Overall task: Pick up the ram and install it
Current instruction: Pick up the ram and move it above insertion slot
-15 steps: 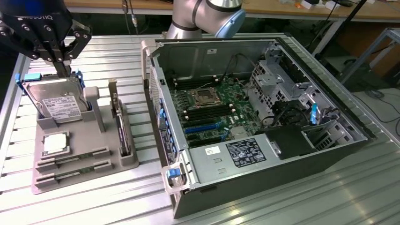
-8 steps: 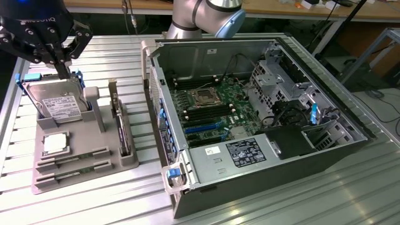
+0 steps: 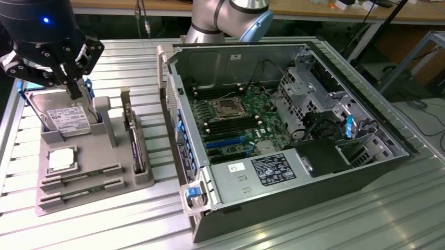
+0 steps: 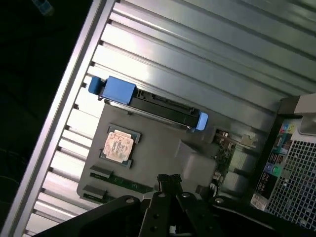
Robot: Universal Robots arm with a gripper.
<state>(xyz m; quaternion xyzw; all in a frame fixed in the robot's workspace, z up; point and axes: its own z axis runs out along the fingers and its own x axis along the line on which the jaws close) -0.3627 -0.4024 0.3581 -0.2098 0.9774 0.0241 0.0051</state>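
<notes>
Approach stage, pick-up not begun: the black robot gripper (image 3: 73,95), fingers clenched on nothing, hovers over the silver boxy hard drive (image 3: 70,121). The thin green ram stick (image 3: 78,184) lies untouched in the grey holder tray (image 3: 97,156), at the gripper's six o'clock in the exterior view. A grasp likely calls for parted fingers squared to its long edges.

Ribbed metal tabletop (image 3: 313,224), wooden workbench (image 3: 299,11) behind, hanging cables (image 3: 143,18)

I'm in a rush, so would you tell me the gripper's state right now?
Gripper: closed, holding nothing, over the gray tray.
</notes>
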